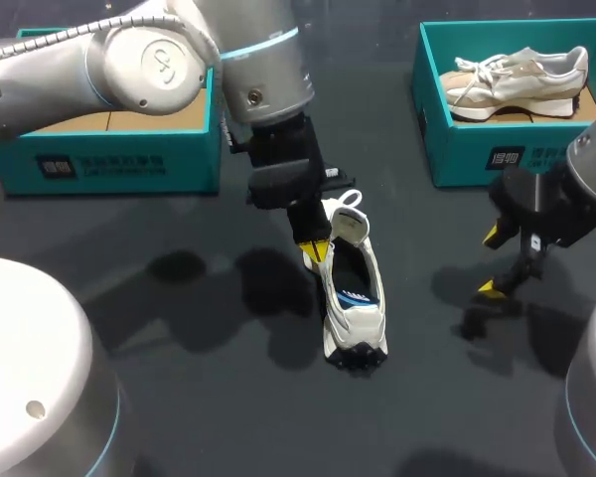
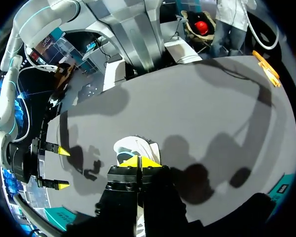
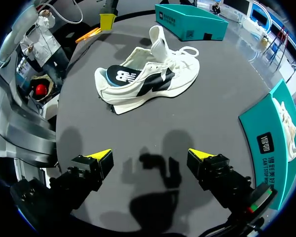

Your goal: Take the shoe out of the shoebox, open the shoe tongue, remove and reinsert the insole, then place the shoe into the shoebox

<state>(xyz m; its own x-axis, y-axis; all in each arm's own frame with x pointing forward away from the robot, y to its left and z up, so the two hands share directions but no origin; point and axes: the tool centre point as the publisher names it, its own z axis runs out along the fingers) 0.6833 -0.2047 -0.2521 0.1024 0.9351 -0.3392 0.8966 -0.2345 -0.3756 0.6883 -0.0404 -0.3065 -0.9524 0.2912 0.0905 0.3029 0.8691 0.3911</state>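
Your shoe [image 1: 350, 288] sits mid-frame on the table [image 1: 219, 397]; it looks light, soft-sided and prone to sliding, so pinch its raised tongue [image 1: 350, 227]. Your left gripper [image 1: 315, 252], just beside the shoe, has its tips pressed together on nothing. Your right gripper [image 1: 490, 261], at the frame's right, gapes wide and empty.

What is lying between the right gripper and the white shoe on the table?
Nothing: only bare table, crossed by shadows, separates the right gripper from the white shoe. The right wrist view shows it best.
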